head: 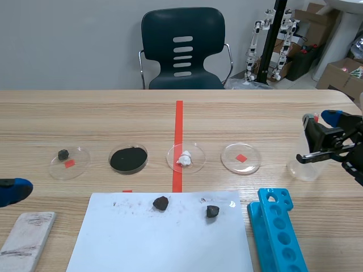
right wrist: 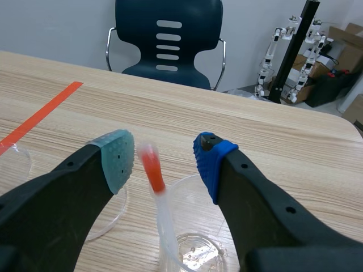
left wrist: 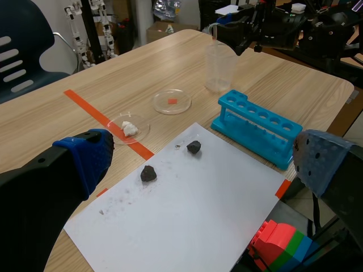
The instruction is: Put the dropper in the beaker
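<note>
The dropper is leaning in the beaker at the scene view's right edge, with the right gripper hanging spread around its red bulb, so release looks finished and the next move is calling for a clean lift away.

Bright, even indoor light; soft faint shadows; dropper slightly blurred

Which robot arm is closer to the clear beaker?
The right. The right gripper hangs open just above the beaker, fingers either side of the dropper standing in it. The left gripper is far off, to the left of the white paper.
</note>
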